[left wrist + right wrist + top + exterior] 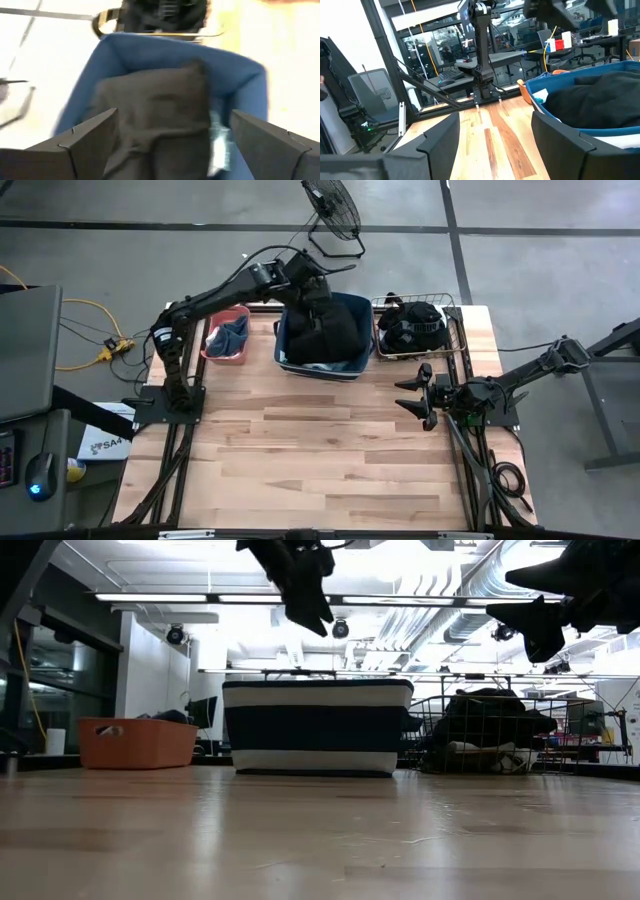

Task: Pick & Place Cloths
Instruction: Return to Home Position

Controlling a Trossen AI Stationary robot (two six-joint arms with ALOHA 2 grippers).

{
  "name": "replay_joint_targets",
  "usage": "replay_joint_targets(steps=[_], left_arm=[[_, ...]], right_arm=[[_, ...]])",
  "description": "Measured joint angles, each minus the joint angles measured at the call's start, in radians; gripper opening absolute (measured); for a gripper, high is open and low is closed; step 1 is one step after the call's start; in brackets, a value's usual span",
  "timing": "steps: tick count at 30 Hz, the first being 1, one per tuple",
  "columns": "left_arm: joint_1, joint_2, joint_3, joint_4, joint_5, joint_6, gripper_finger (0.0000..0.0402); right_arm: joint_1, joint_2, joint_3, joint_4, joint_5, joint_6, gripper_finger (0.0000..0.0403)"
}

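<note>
The table [320, 465] is pale wood, with three containers in a row along its far edge.

The blue bin [366, 320] stands in the middle and is the largest. It is filled with black cloths [325, 330] that stay below its rim. A pale patterned piece [216, 142] is tucked between the heap and one wall.

Just beside it, toward the right arm, stands the wire basket [462, 340]. It holds more dark cloths [412, 330], piled to about its rim.

On the bin's other side, with a small gap, sits the orange bin [207, 345]. A blue-grey cloth [232, 335] lies in it.

The rest of the table in front of the row is bare wood.

The left gripper [312, 285] hangs over the far part of the blue bin, well above the heap, as the low view shows [305, 585]. Its fingers [80, 145] are spread wide and hold nothing. The black heap shows between them without touching.

The right gripper [405, 395] hovers over the table's right edge, in front of the wire basket, pointing toward the table's middle. Its fingers [437, 142] are also spread apart and empty, with bare wood and the blue bin's side beyond them.
</note>
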Motion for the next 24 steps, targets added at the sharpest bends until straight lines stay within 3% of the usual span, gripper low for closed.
replay_joint_targets(steps=[6, 14, 24], left_arm=[[-0.034, -0.084, -0.164, 0.097, 0.128, -0.046, 0.0367], [-0.155, -0.275, -0.633, 0.473, 0.113, -0.156, 0.0367], [-0.402, -0.631, -1.267, 1.204, -0.225, -0.348, 0.0367]], right_arm=[[0.0, 0.0, 0.0, 0.0, 0.0, 0.0, 0.0238], [0.0, 0.0, 0.0, 0.0, 0.0, 0.0, 0.0238], [0.0, 0.0, 0.0, -0.002, 0.0, 0.0, 0.0238]])
